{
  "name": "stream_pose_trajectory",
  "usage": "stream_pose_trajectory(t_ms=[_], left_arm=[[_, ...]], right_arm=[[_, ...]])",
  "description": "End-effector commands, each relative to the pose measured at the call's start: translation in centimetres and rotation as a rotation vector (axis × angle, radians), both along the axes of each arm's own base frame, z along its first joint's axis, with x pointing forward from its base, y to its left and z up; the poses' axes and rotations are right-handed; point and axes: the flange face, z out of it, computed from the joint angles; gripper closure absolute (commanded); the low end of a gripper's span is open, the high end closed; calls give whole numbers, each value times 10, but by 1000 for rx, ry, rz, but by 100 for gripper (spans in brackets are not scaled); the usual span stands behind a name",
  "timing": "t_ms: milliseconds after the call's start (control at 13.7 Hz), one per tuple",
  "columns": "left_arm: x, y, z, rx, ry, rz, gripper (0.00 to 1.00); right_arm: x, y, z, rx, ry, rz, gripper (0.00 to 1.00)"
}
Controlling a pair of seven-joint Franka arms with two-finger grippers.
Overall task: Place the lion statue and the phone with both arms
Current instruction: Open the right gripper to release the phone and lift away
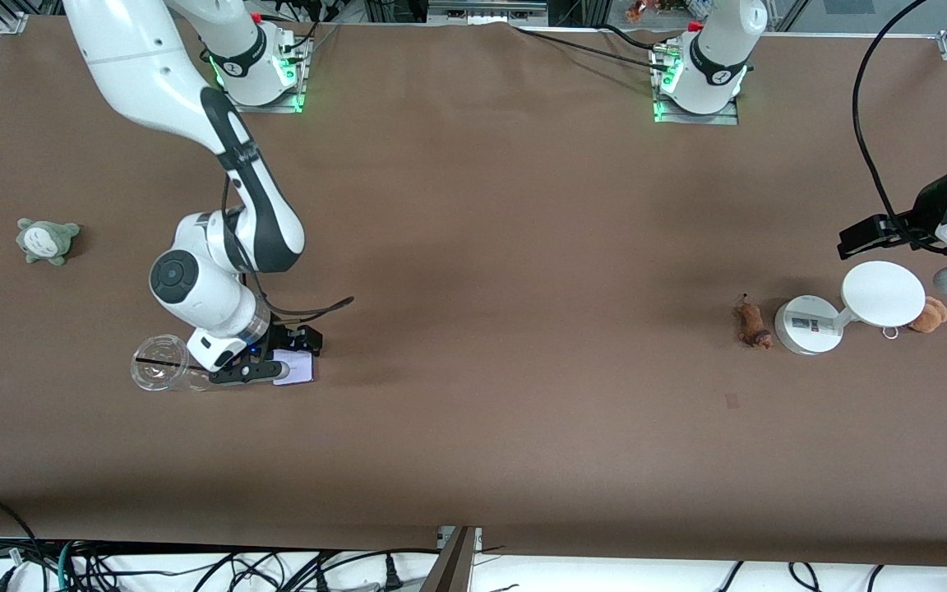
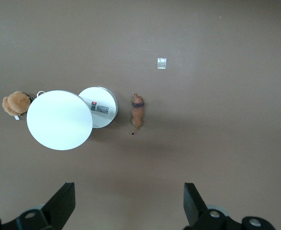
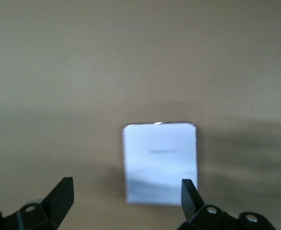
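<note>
The phone (image 1: pixel 299 368) is a pale flat rectangle on the brown table near the right arm's end. My right gripper (image 1: pixel 279 358) hangs low over it, open and empty. In the right wrist view the phone (image 3: pixel 159 163) lies just ahead of my open gripper (image 3: pixel 126 199), close to one fingertip (image 3: pixel 190 194). The lion statue (image 1: pixel 751 322) lies on the table near the left arm's end, beside a white stand. My left gripper (image 1: pixel 853 240) is open and empty, high over the table by the stand. In the left wrist view the lion (image 2: pixel 138 112) lies well ahead of that gripper (image 2: pixel 128 203).
The white stand (image 1: pixel 806 327) has a round base and a round head (image 1: pixel 883 293). An orange-brown plush toy (image 1: pixel 930 315) lies beside it. A clear cup (image 1: pixel 161 364) lies beside the right gripper. A grey plush (image 1: pixel 46 240) sits near the table's right-arm end.
</note>
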Motion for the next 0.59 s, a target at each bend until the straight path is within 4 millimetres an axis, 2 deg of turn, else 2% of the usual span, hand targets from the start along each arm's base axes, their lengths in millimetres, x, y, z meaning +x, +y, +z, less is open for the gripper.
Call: stream_pose_trajectory(t_ms=[0,73,220,366,512], left_arm=[[-3,0,4,13,2,-6,0],[-3,0,4,13,2,-6,0],[-3,0,4,12,2,-6,0],[-3,0,4,12,2,-6,0],[-3,0,4,12,2,-6,0]], right_arm=[[-19,-1,84,38,61,-20,1],[-26,-4,114,38,81,-27,1],[-42,-23,173,-2,98,-31,1],[-67,-35,230,-36,117,-28,1],[-90,-44,276,-40,117,-45,0]])
